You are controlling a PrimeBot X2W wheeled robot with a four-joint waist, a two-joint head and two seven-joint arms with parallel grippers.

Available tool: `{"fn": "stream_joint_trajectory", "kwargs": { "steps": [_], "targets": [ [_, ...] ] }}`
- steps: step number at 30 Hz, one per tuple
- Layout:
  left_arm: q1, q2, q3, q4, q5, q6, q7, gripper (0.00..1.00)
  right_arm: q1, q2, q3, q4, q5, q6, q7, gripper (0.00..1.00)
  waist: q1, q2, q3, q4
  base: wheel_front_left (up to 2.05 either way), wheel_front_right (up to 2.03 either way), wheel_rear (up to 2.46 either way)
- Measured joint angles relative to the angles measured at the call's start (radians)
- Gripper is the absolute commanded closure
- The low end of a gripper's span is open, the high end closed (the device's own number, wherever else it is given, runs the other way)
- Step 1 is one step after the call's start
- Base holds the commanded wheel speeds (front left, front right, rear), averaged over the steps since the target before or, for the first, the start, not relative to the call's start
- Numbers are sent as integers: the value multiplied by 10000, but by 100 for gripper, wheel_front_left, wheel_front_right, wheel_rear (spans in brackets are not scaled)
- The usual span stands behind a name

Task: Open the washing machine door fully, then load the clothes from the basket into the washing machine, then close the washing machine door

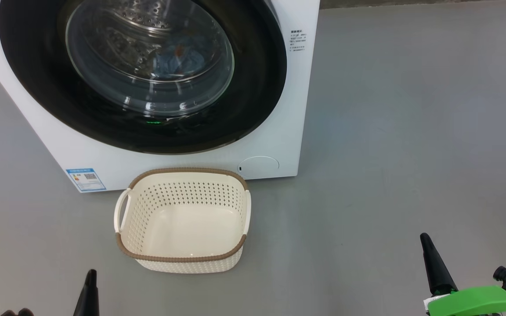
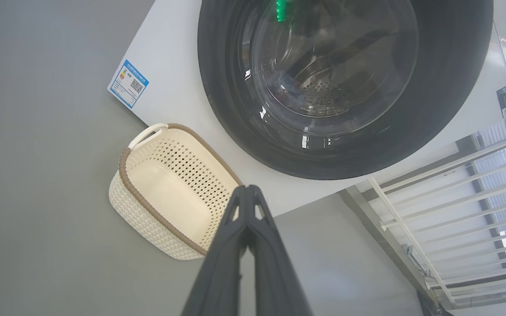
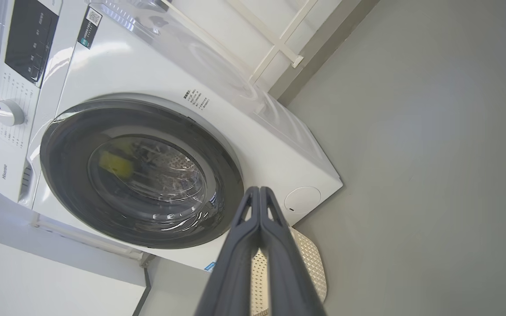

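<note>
My left pincer (image 2: 247, 189) and right pincer (image 3: 259, 191) were pressed together; ahead of both, basket (image 1: 182, 259), then shut door (image 1: 37, 87).

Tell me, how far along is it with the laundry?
The whole job looks done. The basket is empty, and blue clothes show through the glass of the washing machine door, which looks shut against the washing machine. Nothing is in hand: the left claw and right claw are both closed, empty and clear of the machine. No step appears to be left.
</note>
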Motion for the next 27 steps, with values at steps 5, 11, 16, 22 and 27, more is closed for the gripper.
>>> {"fn": "stream_joint_trajectory", "kwargs": {
  "steps": [5, 11, 16, 22, 27],
  "targets": [
    [-179, 2, 29, 73, -531, -77, 165, 100, -119, -2, -29, 44, 560, 0, 171, 100, 0, 0, -23, -5, 0, 0, 0],
    [-211, 4, 58, 178, -1218, -77, 349, 100, -202, -6, -59, 107, 1218, 0, 341, 100, 0, 0, -52, -11, 0, 0, 0],
    [-363, 6, 79, 244, -1747, -86, 481, 100, -203, -8, -82, 153, 1766, 0, 466, 100, -1, 0, -76, -16, 0, 0, 0],
    [-404, 10, 92, 337, -2429, -88, 637, 100, -205, -8, -121, 213, 2416, -2, 612, 100, 0, 0, -104, -22, 0, 0, 0],
    [-572, 13, 105, 395, -2964, -174, 792, 100, -226, -10, -190, 274, 2953, -2, 782, 100, -1, 0, -128, -28, 0, 0, 0]
  ]
}}
